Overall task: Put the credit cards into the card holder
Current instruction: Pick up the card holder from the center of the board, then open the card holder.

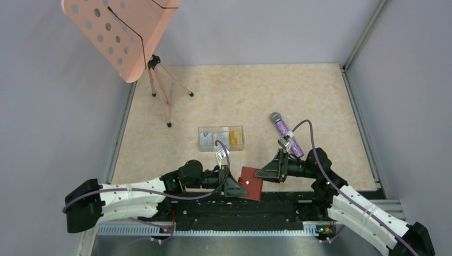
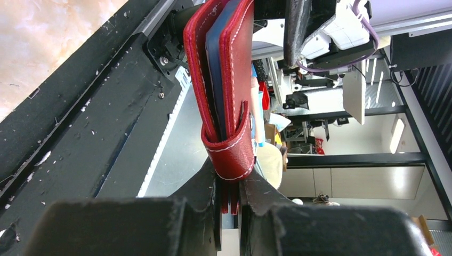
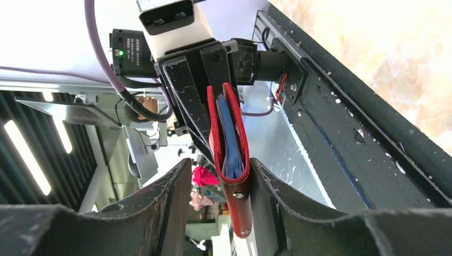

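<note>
Fingers (image 2: 258, 200) of the left gripper (image 1: 234, 188) are pressed together on one long edge of the red card holder (image 1: 251, 183). It is a firm pinch with no gap showing in the left wrist view.

The right gripper (image 3: 219, 165) stands partly open, one finger on each side of the holder's opposite edge. Daylight shows beside one finger. We cannot tell whether the other touches the leather. So the holder is held flat between the two grippers at lower centre of the overhead view, above the black rail at the table's (image 1: 298, 96) near edge. Its two leaves are slightly parted, blue lining visible, and a strap with snap studs hangs between the right fingers.

The credit cards (image 1: 236, 138) are not in the holder. They lie in a clear compartmented box (image 1: 221, 129) at mid-frame, up-frame of both grippers and well apart from the holder. The box's long axis runs left to right across the frame.

Judgement: the left gripper sits almost directly below the box and slightly nearer, but it carries the holder. The right gripper is closing on the holder, so the left is the likelier arm to reach up-frame and leftward for a card.
</note>
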`<action>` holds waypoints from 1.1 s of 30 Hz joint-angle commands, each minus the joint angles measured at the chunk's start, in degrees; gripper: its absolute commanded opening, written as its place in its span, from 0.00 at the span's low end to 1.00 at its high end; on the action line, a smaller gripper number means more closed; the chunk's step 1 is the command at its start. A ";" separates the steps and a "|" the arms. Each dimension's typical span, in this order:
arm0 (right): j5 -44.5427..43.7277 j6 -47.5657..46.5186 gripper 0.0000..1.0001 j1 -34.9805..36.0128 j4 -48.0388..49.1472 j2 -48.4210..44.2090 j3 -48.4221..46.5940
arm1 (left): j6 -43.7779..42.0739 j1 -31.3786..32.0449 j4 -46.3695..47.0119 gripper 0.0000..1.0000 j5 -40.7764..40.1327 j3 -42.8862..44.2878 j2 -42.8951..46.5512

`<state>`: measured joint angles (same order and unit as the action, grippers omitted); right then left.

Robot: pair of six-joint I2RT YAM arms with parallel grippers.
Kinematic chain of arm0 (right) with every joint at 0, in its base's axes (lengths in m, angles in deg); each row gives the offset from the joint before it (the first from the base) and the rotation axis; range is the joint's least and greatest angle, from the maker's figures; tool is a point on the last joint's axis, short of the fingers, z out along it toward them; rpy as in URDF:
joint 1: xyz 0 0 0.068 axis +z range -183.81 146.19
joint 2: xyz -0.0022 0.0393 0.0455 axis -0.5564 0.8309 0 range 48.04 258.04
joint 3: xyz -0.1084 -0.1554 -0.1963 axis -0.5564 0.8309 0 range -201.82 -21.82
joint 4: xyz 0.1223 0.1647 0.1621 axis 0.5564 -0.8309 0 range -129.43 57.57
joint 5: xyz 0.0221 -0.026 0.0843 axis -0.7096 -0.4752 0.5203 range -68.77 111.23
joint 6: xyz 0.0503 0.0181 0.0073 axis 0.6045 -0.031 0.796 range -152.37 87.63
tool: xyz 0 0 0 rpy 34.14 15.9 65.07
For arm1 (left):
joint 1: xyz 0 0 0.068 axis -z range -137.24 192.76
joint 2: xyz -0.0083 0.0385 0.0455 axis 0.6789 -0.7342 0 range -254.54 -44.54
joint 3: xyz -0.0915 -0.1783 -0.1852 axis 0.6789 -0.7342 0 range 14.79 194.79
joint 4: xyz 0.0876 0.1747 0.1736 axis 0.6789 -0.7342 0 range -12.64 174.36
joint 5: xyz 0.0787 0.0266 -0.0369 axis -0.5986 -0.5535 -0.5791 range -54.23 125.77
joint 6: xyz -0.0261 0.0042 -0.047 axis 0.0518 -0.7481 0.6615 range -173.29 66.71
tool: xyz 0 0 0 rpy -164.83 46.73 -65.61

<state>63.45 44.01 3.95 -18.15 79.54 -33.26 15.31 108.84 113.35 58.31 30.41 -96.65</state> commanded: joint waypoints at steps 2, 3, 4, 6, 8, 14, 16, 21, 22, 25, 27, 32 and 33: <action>1.93 2.69 0.43 0.74 6.46 0.69 0.65 | -1.12 0.10 3.00 0.00 -1.09 0.25 -0.35; 2.06 2.70 0.43 0.75 6.72 0.84 0.63 | -1.10 0.10 3.20 0.00 -0.98 0.35 -0.69; 2.17 2.76 0.41 0.74 6.92 0.97 0.65 | -1.09 0.10 3.32 0.00 -0.93 0.42 -0.90; 2.01 2.89 0.33 0.75 7.05 0.89 0.71 | -1.01 0.17 3.44 0.00 -0.78 0.67 -1.33; 2.09 2.97 0.30 0.76 7.39 1.06 0.86 | -1.05 0.18 3.44 0.00 -0.60 0.88 -1.84; 2.45 2.50 0.00 0.83 7.00 0.94 1.56 | -1.62 0.19 1.32 0.05 -1.16 2.38 -2.60; 1.71 1.02 0.00 0.83 3.43 0.20 1.09 | -3.25 0.19 -3.92 0.27 -2.43 4.74 -2.15; -2.25 -4.96 0.00 0.93 -11.33 -1.71 -2.52 | -8.38 0.19 -33.23 0.64 -14.39 15.97 -0.76; -3.30 -5.96 0.00 0.96 -14.34 -1.79 -3.13 | -8.84 0.19 -39.49 0.66 -17.44 18.35 -1.02; -7.28 -8.88 0.00 0.91 -24.30 -1.18 -4.81 | -10.10 0.27 -53.51 0.67 -24.21 25.48 -3.33; -8.51 -8.88 0.00 0.91 -25.54 -0.31 -4.67 | -11.51 0.76 -57.22 0.67 -26.40 28.85 -5.50; -10.67 -9.79 0.00 0.91 -27.03 2.00 -5.23 | -14.66 4.55 -66.32 0.67 -32.85 38.58 -15.00; -11.08 -10.44 0.00 0.91 -27.91 2.55 -5.75 | -15.15 5.56 -68.23 0.67 -33.74 40.61 -17.11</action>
<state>55.25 36.16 4.06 -42.32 80.68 -35.36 4.03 111.33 57.07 32.24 63.94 -107.58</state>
